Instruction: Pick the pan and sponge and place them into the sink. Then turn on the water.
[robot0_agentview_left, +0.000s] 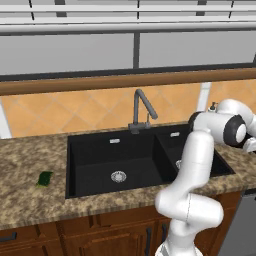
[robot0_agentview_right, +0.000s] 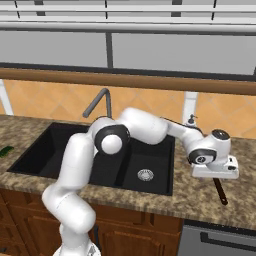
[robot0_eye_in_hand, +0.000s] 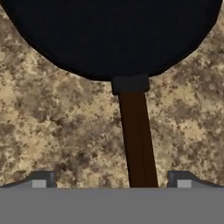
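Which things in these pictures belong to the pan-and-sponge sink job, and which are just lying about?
Job:
pan, handle between the open tool's tips
sponge, on the counter left of the sink
sink
faucet, no water running

Lying about:
soap dispenser, behind the sink

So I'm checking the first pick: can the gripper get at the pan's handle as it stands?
Probably yes. The gripper is open, its fingertips standing apart on either side of the pan's handle, not yet gripping it. The pan lies on the bare counter.
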